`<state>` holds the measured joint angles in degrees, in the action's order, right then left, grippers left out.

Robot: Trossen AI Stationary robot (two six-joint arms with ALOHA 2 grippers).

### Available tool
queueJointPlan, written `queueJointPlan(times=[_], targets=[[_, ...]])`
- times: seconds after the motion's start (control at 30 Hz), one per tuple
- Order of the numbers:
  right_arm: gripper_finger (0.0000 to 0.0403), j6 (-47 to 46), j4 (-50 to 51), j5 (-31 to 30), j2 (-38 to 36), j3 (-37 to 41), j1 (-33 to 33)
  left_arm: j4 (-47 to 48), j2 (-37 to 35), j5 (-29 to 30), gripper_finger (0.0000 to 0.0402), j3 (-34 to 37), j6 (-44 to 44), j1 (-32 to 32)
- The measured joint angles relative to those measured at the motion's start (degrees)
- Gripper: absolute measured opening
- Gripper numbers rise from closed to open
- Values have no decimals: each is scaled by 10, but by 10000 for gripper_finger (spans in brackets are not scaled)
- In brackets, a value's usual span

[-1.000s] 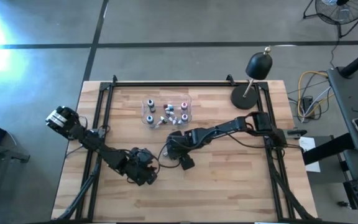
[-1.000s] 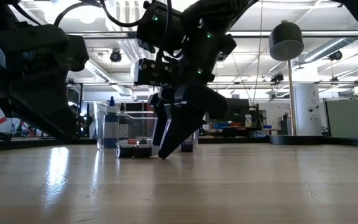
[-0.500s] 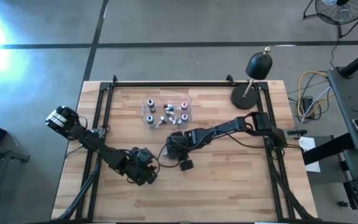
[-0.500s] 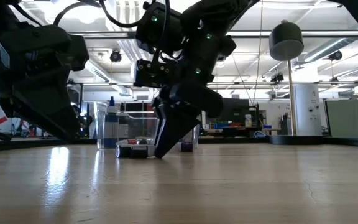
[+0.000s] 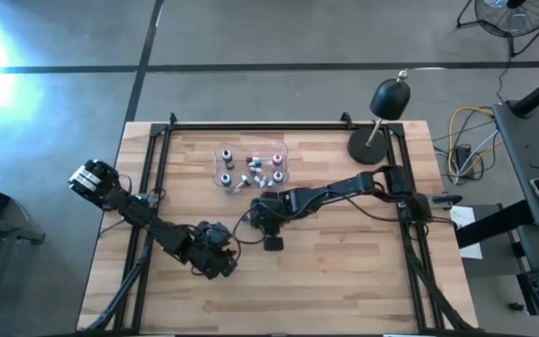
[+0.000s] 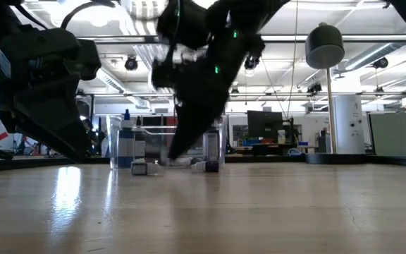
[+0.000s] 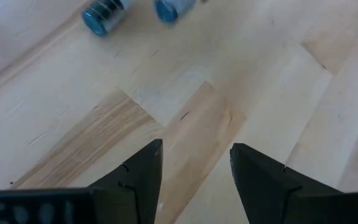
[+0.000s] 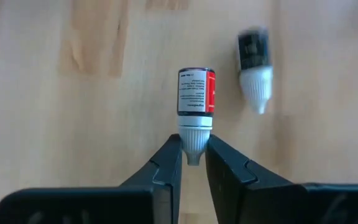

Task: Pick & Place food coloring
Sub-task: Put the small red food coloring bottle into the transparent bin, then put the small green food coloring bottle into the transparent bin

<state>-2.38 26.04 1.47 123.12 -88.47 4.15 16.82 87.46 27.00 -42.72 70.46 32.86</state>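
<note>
1. Pinching the white cap of a small red-labelled bottle, right gripper shut tight on it now; a second ago fingers stood apart, around the bottle.
2. Lifted a little off the wooden table in the low view, where before the fingertips touched the boards.
3. Moved nearer the clear tray in the high view, right gripper sitting just below the tray's near edge.
4. Lying flat on the table beside the held bottle, another dark bottle with a white cap, blurred.
5. Resting in the same spot as before, left gripper, low over bare wood near the front left of the table, fingers partly open and holding nothing.
6. Seen past the left fingers, two blue-looking bottles lying on the wood, well apart from them.
7. Sitting in the tray as before, a bunch of tiny bottles, some upright, some tipped over.
</note>
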Motion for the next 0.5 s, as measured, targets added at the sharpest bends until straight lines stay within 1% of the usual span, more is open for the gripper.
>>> queueJointPlan(times=[0.07,0.13,0.23,0.27,0.3,0.37,0.43,0.5], targets=[[50,-10,-1,-7,-26,0,-4,0,0,0,163,0,0,0],[51,-19,-8,-42,-60,0,-12,1,0,0,163,0,0,0],[61,-32,-28,-154,-108,0,-31,-1,0,-1,163,0,0,0],[66,-35,-36,-181,-121,0,-43,-2,0,-1,163,0,0,0],[74,-43,-39,-184,-134,-2,-59,-3,0,-1,163,0,0,0],[93,-95,-35,-179,-151,-4,-93,-3,0,-1,163,0,0,0],[120,-154,-15,-171,-159,-4,-125,-5,0,-1,163,-1,-1,0],[152,-176,12,-153,-166,-3,-148,-5,0,-1,163,-2,-1,-1]])
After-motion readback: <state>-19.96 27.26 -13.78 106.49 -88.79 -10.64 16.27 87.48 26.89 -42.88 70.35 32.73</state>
